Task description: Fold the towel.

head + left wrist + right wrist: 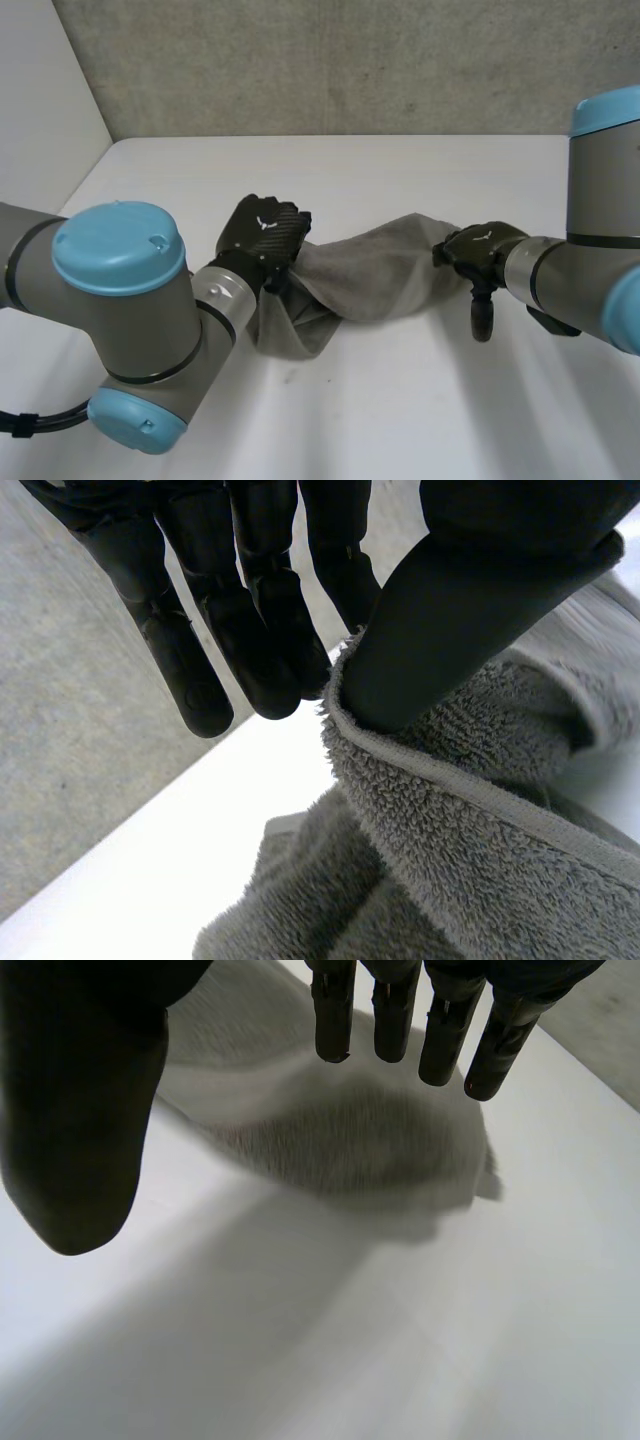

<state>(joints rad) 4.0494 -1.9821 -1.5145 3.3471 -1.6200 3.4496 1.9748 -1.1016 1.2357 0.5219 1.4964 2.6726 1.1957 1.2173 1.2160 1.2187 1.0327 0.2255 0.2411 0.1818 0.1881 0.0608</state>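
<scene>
Pinching towel [380, 272] hem: left hand [264, 232] | right hand [484, 250] relaxed, empty | towel grey, rumpled

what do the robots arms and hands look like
Both arms are thick grey tubes with round joints closed by light-blue caps: the left arm and the right arm. A silver ring sits at the left wrist. The left hand and right hand are black, with segmented fingers and a thicker thumb. Each carries a small white mark on its back.
</scene>
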